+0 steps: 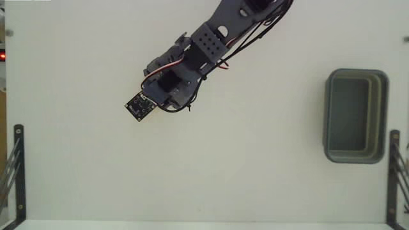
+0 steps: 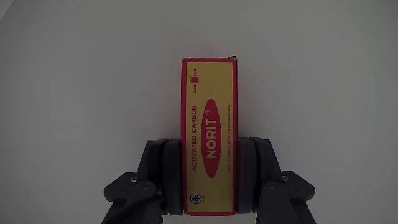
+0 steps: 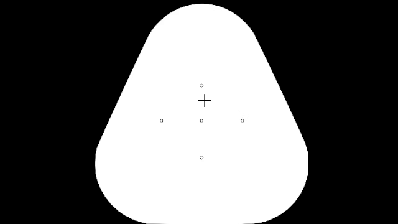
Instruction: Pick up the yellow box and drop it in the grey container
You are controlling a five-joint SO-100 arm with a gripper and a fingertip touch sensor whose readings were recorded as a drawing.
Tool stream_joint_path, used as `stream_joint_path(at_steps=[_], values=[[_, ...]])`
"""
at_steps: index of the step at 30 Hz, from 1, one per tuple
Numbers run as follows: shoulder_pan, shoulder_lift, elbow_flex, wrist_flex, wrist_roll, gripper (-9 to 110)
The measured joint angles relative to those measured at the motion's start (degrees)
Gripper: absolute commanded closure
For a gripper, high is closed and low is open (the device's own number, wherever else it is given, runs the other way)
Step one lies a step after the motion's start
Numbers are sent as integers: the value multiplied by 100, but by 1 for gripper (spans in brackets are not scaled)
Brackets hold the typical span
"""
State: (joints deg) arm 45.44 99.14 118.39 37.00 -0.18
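Wrist view: the yellow box [image 2: 210, 137] stands lengthwise between the two dark fingers [image 2: 173, 177], which press against both of its long sides near its lower end. Fingers closed on the box; no gap shows on either side. The red oval label with "NORIT" faces the camera, and a thin red edging runs round the face. The box's upper end reaches well past the fingertips. Behind it only plain white counter [image 2: 74, 74] shows; whether the box touches the counter or is lifted off it cannot be told from this view.

Fixed view, looking down: the arm [image 1: 211, 45] comes in from the top edge and slants down to the left. The gripper [image 1: 160, 89] sits under the wrist hardware, and the box itself is hidden there. A small dark board [image 1: 138, 107] marks the arm's lowest tip.

The grey container [image 1: 355, 153] lies at the right side of this view, long axis up and down, interior apparently empty, well apart from the arm. The counter is white and matte, bare between arm and container.

Black metal brackets stand at the lower left [image 1: 18, 172] and lower right [image 1: 395, 172] edges; the right one is just beside the container's lower corner.
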Motion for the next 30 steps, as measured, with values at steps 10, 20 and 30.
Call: stream_joint_path(at_steps=[10, 20, 30], values=[[0, 0, 0, 0, -9, 57], [0, 0, 0, 0, -9, 60], [0, 0, 0, 0, -9, 62]])
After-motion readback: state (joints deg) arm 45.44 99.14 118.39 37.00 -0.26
